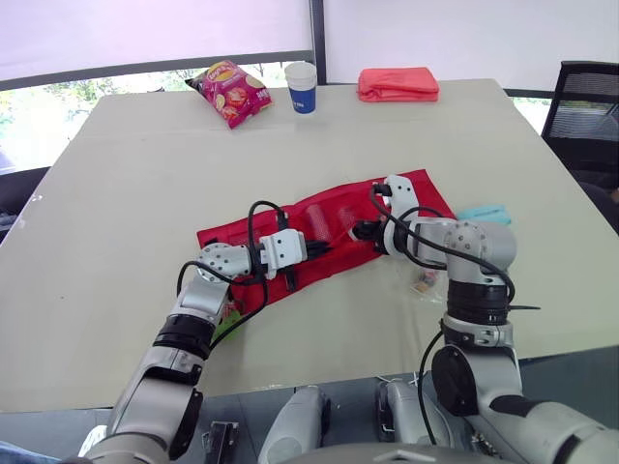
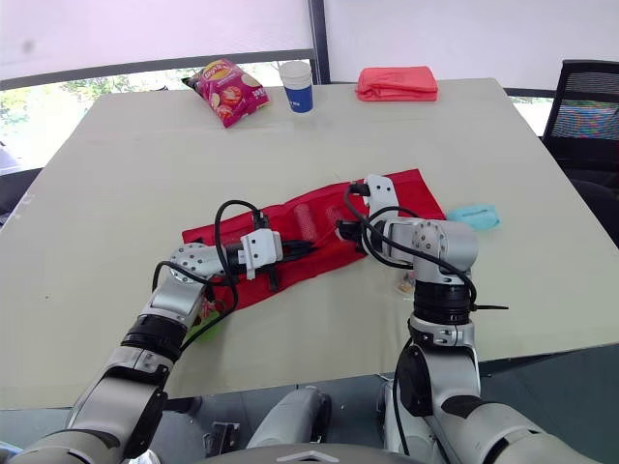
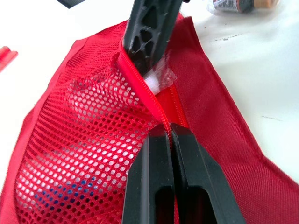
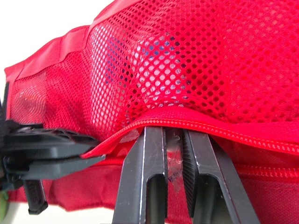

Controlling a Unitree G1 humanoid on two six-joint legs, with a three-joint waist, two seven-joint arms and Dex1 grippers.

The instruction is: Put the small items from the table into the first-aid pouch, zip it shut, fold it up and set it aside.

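Observation:
The red first-aid pouch [image 1: 324,211] lies flat in the middle of the table, mesh side up, its zipper partly open. My left gripper [image 1: 324,248] is shut on the pouch's zipper edge [image 3: 161,122], pinching the red tape. My right gripper [image 1: 358,232] faces it from the other side, shut on a small clear-wrapped packet [image 4: 174,161] at the mouth of the opening. The two grippers are a few centimetres apart. A small wrapped item [image 1: 426,280] and a teal item [image 1: 484,213] lie on the table by my right arm. White and blue items show through the mesh [image 4: 159,51].
A green item [image 1: 227,324] lies under my left forearm. At the far edge of the table [image 1: 116,193] sit a chips bag [image 1: 229,92], a paper cup [image 1: 301,87] and a folded red cloth [image 1: 398,84]. A black chair [image 1: 585,106] stands at the right.

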